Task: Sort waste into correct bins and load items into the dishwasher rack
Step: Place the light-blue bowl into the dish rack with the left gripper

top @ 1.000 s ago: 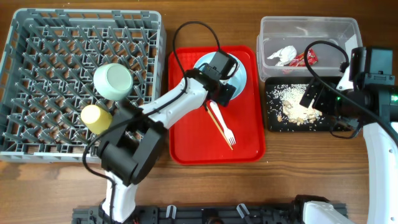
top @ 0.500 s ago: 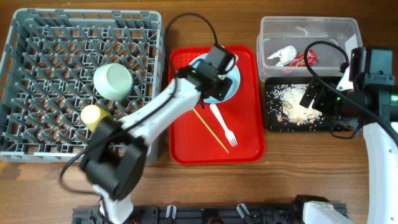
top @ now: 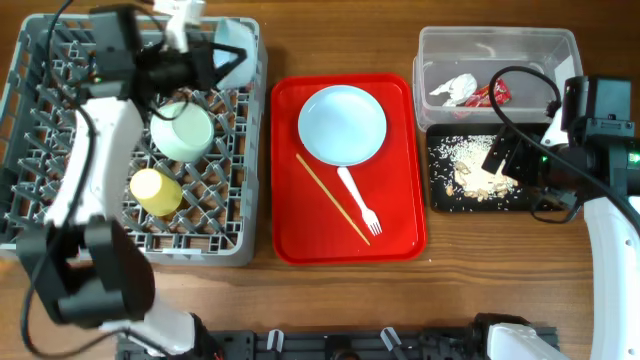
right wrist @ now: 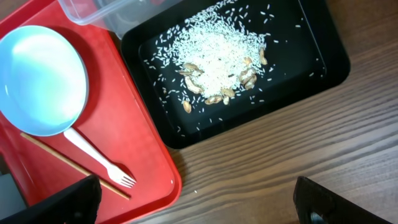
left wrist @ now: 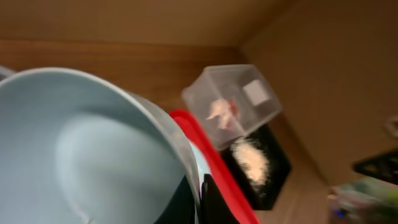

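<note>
My left gripper (top: pixel 208 62) is shut on the rim of the small white bowl (top: pixel 230 48), held tilted over the far right part of the grey dishwasher rack (top: pixel 200 255). In the left wrist view the bowl (left wrist: pixel 81 149) fills the left side, its rim pinched between the jaws. A pale green bowl (top: pixel 182 132) and a yellow cup (top: pixel 156 190) sit in the rack. On the red tray lie the plate (top: pixel 342 124), fork (top: pixel 358 200) and wooden stick (top: pixel 330 198). My right gripper (right wrist: pixel 199 199) stands open and empty above the black tray (top: pixel 440 200) of crumbs (right wrist: pixel 217 56).
The red serving tray (top: pixel 300 230) lies between the rack and the bins. The clear tub (top: pixel 497 45) at the back right holds a white tissue (top: pixel 455 88) and a red wrapper (top: pixel 490 95). My right arm's cable loops over the tub and black tray.
My left gripper closed on the white bowl over the plate, then swung left with it to above the rack's far edge. The right arm has not moved.
</note>
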